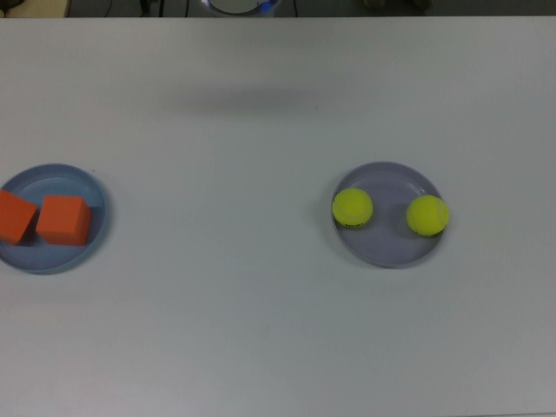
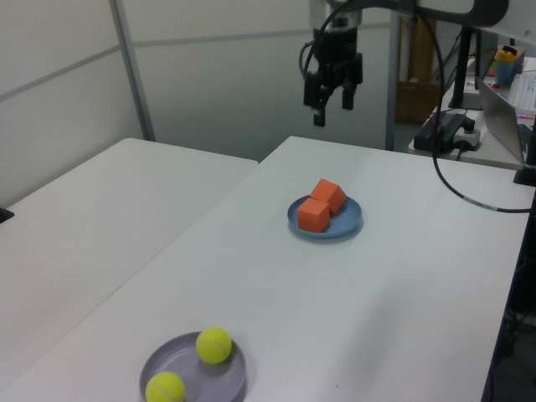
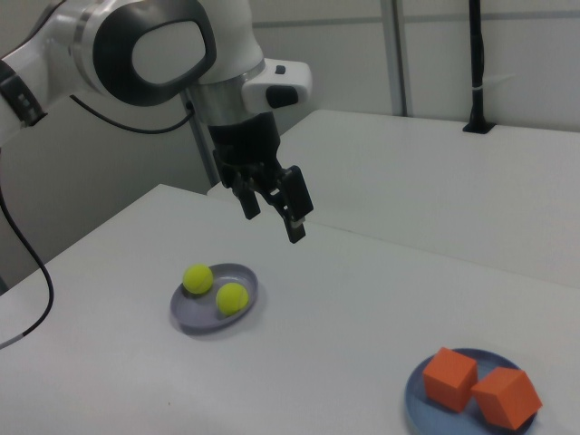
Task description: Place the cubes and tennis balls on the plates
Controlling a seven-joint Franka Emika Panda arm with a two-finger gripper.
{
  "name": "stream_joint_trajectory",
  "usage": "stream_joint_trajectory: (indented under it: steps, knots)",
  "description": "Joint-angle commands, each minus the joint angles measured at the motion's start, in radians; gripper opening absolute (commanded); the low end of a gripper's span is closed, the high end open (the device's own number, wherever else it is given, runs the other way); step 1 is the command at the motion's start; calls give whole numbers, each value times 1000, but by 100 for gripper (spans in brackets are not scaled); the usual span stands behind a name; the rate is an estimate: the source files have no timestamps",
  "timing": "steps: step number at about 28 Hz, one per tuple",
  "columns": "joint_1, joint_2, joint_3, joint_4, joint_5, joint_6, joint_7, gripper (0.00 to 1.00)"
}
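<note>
Jaws spread, nothing between them, hanging high above the bench point(image 2: 394, 251) at its far edge in the left view (out of the top view altogether). Gripper point(image 2: 332, 104) black, pointing downward, well apart from both plates; in the right view, gripper point(image 3: 272, 207) tilted, fingers point(image 3: 294, 225) slanting toward the right view's right, carried by a white arm point(image 3: 154, 45) with a dark joint cover.

Nearest below in the left view: light blue plate point(image 2: 352, 222), bearing both orange cubes point(image 2: 314, 215), touching each other, one slightly behind the other. In the top view, same blue plate point(image 1: 91, 187) at the top view's left edge, cubes point(image 1: 63, 219) side by side, the left one partly cut off by the frame. In the right view, blue plate point(image 3: 419, 399) at the lower right, cubes point(image 3: 450, 379) tilted against one another.

Farther off, lavender plate point(image 2: 159, 364) near the left view's bottom edge, holding two tennis balls point(image 2: 213, 344), apart from each other. In the top view, lavender plate point(image 1: 388, 178) right of centre, balls point(image 1: 353, 208) at opposite sides of the plate, not touching. In the right view, lavender plate point(image 3: 186, 319) left of centre, balls point(image 3: 198, 278) close together.

Black cable point(image 2: 435, 167) looping down from the arm at the left view's right.
</note>
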Motion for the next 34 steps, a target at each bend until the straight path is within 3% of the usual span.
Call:
stream_joint_trajectory:
  steps: [1, 34]
  knots:
    - [-30, -46, 8, -23, 13, -30, 11, 100]
    - [-27, -80, 14, -26, 7, -88, 13, 100]
